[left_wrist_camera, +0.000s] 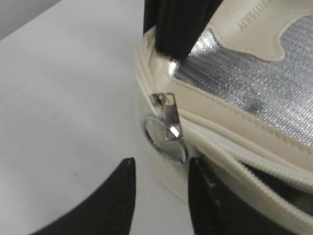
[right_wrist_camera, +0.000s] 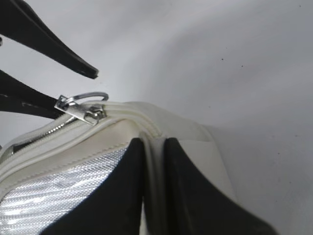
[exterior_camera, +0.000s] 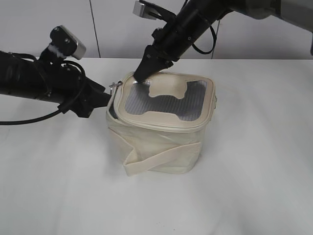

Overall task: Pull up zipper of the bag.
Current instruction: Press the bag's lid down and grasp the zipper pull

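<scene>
The cream-white bag [exterior_camera: 161,142] stands mid-table, its grey ribbed lid [exterior_camera: 166,100] on top. The zipper [left_wrist_camera: 230,147] gapes open along the lid's near-left side. Its silver ring pull [left_wrist_camera: 164,139] hangs at the lid's left corner and also shows in the right wrist view [right_wrist_camera: 80,110]. My left gripper [left_wrist_camera: 161,169] is open, its fingertips just short of the ring and either side of it, not touching. My right gripper [right_wrist_camera: 154,144] is shut on the lid's rim at the rear-left corner [exterior_camera: 142,76], with the rim pinched between its fingers.
The bag's cream strap [exterior_camera: 156,161] lies across its front side. The white table [exterior_camera: 254,186] surrounds the bag. A white wall [exterior_camera: 117,24] stands behind. The left arm [exterior_camera: 44,81] lies low across the table's left.
</scene>
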You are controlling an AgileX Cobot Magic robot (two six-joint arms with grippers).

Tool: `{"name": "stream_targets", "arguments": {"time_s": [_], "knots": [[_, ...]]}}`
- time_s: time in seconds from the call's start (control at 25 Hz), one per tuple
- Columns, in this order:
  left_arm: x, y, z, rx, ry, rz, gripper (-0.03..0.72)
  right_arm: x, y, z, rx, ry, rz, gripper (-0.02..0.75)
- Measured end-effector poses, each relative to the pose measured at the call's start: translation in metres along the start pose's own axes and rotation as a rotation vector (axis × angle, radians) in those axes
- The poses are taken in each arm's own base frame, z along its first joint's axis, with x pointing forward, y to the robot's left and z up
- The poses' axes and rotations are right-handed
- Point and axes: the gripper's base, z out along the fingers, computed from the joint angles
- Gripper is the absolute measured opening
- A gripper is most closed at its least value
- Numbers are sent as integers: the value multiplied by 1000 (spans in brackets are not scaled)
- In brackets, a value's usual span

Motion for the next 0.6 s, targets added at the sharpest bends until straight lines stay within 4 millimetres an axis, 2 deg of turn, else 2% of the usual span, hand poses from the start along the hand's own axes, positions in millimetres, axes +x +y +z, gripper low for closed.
{"name": "stream_targets", "arguments": {"time_s": [0.24,0.6], "knots": [[-1,-2,1,0,4,4,323,0,0,0,0,0,0,99],[-7,-11,9,-43,20,6,273,0,0,0,0,1,0,99]]}}
